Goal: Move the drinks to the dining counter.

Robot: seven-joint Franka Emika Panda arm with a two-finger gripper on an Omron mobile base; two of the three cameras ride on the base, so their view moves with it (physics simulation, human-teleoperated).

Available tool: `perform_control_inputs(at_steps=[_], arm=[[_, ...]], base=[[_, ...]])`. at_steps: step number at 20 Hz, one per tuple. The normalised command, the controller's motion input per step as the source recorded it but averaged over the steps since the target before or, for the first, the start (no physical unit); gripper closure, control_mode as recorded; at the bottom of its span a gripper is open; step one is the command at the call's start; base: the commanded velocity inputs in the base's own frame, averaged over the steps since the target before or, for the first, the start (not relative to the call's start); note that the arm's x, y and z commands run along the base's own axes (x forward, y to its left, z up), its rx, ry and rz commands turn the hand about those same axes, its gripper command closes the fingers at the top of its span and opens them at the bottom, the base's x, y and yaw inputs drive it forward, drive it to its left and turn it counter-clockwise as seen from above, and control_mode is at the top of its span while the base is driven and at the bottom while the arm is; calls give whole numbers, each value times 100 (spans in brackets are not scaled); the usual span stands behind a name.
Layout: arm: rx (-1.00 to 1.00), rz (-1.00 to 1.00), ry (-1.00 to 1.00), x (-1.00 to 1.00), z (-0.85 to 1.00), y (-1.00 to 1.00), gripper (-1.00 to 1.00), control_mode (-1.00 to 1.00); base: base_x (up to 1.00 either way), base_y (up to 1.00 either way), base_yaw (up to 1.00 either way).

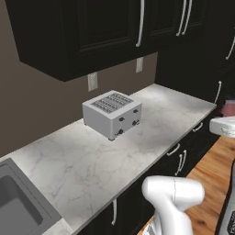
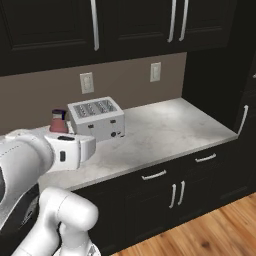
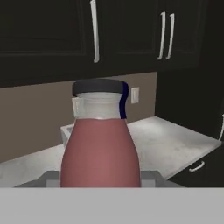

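A small purple-red bottle [image 3: 99, 148] with a dark cap stands upright close in front of the hand camera, one of the drinks. My gripper [image 2: 59, 133] is shut on it, with grey finger pads [image 3: 151, 177] at both sides of its lower body. In the right base view the bottle [image 2: 58, 121] is held up in the air beside the toaster, above the white hand. In the left base view the bottle [image 1: 228, 108] shows at the right edge, over the wooden floor. The dining counter is out of view.
A white toaster [image 1: 112, 114] sits on the marble worktop [image 1: 92, 156], with a grey sink [image 1: 18, 206] at its left end. Dark cabinets hang above and stand below, a tall one at the right. Wooden floor [image 1: 215, 174] lies in front.
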Motion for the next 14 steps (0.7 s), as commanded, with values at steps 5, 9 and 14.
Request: perform_control_inputs(at_steps=[5,9,14], arm=[[0,-23,-21,-51,2,80,100,-100],[1,-22,-20,-26,0,22,100,-100],[6,-13,-15,-48,0,-3,100,-100]], base=[[0,0,0],[0,0,0],[0,0,0]])
